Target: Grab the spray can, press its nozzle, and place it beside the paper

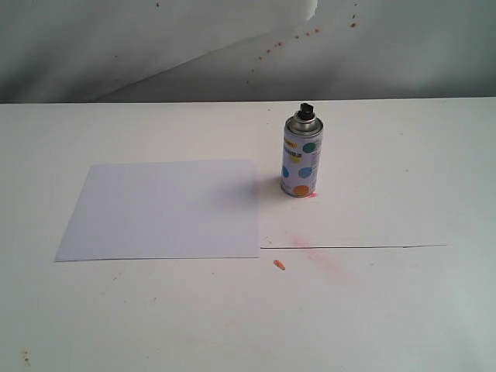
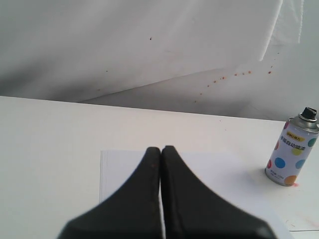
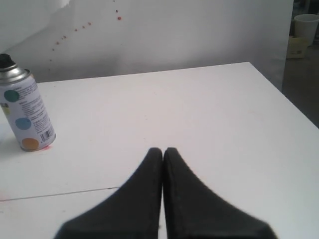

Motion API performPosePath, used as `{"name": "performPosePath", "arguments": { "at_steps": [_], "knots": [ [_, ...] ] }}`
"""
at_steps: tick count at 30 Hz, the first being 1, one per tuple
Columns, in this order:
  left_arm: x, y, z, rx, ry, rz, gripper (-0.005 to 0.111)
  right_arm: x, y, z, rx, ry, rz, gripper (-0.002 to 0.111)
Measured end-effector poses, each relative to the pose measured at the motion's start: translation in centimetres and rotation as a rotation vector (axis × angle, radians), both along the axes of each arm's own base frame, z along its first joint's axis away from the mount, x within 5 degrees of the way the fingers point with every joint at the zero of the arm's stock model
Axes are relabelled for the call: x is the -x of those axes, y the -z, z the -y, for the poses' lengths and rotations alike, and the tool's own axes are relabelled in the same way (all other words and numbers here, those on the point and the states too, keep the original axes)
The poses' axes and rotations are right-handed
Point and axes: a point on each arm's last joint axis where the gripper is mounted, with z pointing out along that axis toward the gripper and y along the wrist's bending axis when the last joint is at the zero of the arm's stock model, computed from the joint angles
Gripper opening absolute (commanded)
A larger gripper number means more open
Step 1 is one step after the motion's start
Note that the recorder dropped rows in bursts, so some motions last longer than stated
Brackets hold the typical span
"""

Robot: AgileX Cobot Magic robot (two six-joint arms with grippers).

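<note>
On the left of the matte white table (image 1: pixel 403 325) we see the flat, plain white rectangular sheet of paper (image 1: pixel 167 209), faintly bluish against the tabletop. Just beside its far right corner, not touching it, the small white cylindrical spray can (image 1: pixel 301 161) stands upright. It is smooth, with blue, orange and green dots and a silver metal shoulder, topped by the narrow black plastic nozzle (image 1: pixel 306 110). A small pink smear (image 1: pixel 311 194) marks the table at its base.

Nearer the camera lie a tiny orange fleck (image 1: pixel 280 265), a faint pink stain (image 1: pixel 318 252) and a thin dark seam line (image 1: pixel 364 246) running rightward.

In its wrist view our left gripper (image 2: pixel 161 151) shows two matte black tapered fingers (image 2: pixel 139 199) pressed together, gripping nothing, with the paper behind them. The right gripper (image 3: pixel 163 151) is likewise clenched — fingers touching over bare tabletop, the can well apart.
</note>
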Motion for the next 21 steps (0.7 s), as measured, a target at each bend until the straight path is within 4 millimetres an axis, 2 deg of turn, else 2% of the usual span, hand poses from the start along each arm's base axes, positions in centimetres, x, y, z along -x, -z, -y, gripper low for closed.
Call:
{"name": "performPosePath", "arguments": {
  "at_steps": [6,21],
  "knots": [
    [0.0,0.0,0.0,0.0,0.0,0.0,0.0,0.9,0.48,0.01,0.027,0.0,-0.023,0.0],
    [0.0,0.0,0.0,0.0,0.0,0.0,0.0,0.94,0.59,0.01,0.034,-0.001,-0.035,0.0]
  ]
}}
